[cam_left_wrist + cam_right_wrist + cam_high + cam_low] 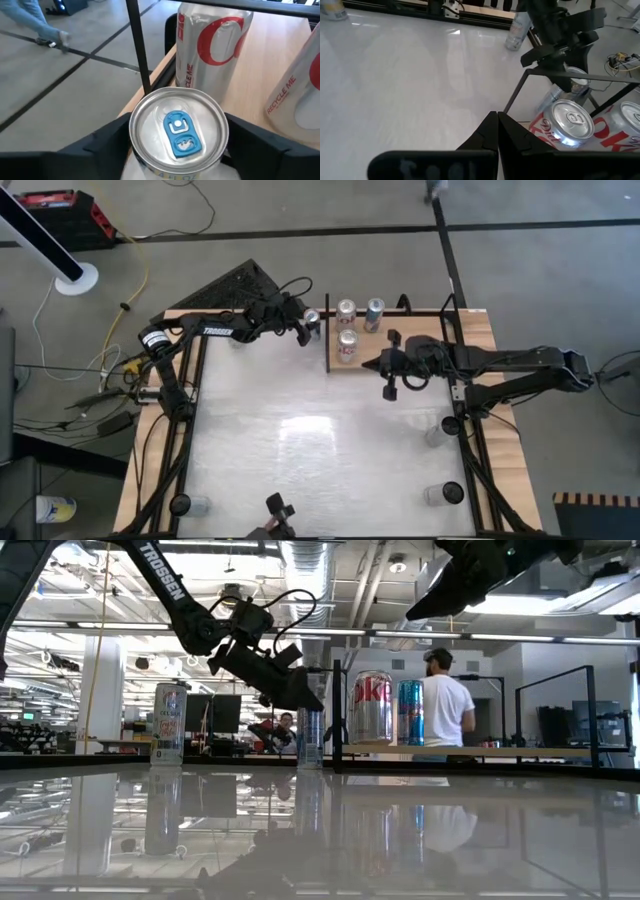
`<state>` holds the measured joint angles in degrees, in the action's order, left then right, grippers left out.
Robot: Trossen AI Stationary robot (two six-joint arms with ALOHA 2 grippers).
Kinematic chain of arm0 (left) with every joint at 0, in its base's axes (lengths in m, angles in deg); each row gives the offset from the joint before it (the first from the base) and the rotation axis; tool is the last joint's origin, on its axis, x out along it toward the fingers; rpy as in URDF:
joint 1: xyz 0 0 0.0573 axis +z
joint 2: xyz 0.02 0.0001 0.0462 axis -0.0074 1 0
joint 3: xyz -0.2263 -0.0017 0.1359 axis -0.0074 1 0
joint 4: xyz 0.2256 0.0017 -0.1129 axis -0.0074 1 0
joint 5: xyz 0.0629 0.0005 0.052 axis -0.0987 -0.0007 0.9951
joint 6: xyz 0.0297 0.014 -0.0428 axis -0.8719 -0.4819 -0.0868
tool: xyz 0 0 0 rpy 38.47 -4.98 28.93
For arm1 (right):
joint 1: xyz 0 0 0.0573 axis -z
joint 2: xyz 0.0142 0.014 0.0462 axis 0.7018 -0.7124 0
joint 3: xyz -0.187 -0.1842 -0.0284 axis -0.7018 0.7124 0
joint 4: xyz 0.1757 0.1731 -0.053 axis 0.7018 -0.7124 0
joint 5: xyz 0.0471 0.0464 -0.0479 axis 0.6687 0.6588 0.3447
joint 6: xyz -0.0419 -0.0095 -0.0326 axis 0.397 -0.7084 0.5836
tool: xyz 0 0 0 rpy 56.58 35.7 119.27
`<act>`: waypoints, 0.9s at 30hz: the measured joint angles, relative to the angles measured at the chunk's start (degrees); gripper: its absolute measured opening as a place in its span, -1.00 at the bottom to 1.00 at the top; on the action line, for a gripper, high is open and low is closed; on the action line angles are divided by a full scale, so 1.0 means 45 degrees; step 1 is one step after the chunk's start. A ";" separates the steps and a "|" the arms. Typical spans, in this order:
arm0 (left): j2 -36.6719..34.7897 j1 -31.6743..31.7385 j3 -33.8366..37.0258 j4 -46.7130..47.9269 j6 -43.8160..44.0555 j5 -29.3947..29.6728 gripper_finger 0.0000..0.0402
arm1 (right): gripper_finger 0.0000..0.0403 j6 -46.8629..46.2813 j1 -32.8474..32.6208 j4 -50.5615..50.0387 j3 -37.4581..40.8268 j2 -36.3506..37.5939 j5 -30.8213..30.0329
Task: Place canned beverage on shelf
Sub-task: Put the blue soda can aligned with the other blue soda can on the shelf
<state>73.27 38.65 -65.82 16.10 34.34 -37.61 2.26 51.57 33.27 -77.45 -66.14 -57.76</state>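
At the tabletop's far edge, we find the left end effector (303, 326) with its fingers wide on either side of the blue-tabbed can (178, 131), just left of the shelf (420, 350); whether it grips yet we cannot tell. A shallow grasp could tip the can. The shelf's black rail (138, 45) and three cans (347, 340) already standing crowd the approach. The right end effector (388, 376), closed and empty, hovers over the shelf.
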 joint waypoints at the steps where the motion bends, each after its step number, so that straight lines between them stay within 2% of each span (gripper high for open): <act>1: 0.0000 0.0000 0.0000 0.0008 0.0037 -0.0025 0.24 | -0.88 0.0000 -0.0054 0.0000 0.0000 0.0000 0.0000; 3: 0.0000 0.0006 0.0000 0.0067 0.0115 -0.0154 0.07 | -0.87 0.0000 -0.0133 0.0000 0.0000 0.0000 0.0005; 10: -0.0067 -0.0054 -0.0005 0.0573 0.0393 -0.0960 0.06 | -0.87 0.0090 -0.0101 0.0143 0.0000 0.0000 0.0012; 13: -0.0472 -0.0207 -0.0005 0.1442 0.0300 -0.0994 0.06 | -0.87 0.0102 -0.0022 0.0146 0.0000 -0.0001 0.0015; 17: -0.1812 -0.0605 0.0044 0.3850 -0.0108 -0.0983 0.06 | -0.87 0.0113 -0.0023 0.0262 0.0000 -0.0028 0.0015; 21: -0.3715 -0.1528 0.0053 0.6078 -0.0623 -0.0295 0.06 | -0.87 0.0206 -0.0023 0.0549 0.0006 -0.0112 0.0019; 27: -0.6045 -0.3953 0.0992 0.7176 -0.0664 -0.0002 0.06 | -0.87 0.0488 -0.0023 0.1607 0.0010 -0.0630 0.0053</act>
<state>46.07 20.86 -61.35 48.39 31.35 -37.62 4.46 51.47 40.50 -77.41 -68.97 -57.52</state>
